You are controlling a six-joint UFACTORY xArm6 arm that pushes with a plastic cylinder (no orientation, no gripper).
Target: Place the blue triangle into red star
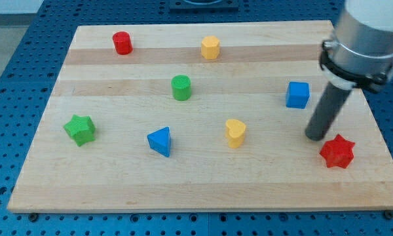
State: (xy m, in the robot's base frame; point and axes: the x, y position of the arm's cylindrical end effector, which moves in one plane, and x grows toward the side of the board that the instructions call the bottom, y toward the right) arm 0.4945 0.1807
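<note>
Nearest you on the pale wooden board, the red plastic star block sits at the right, and my tip rests just beside its upper left, touching no block. The rod has no jaws to open or close. The blue plastic triangle block lies well apart at centre-left, with the yellow heart-shaped block between it and the star. Judging by this, the push has not begun: you need to bring my tip round to the triangle's left side, then drive it rightward, skirting the heart. Farther off stands the blue cube block.
</note>
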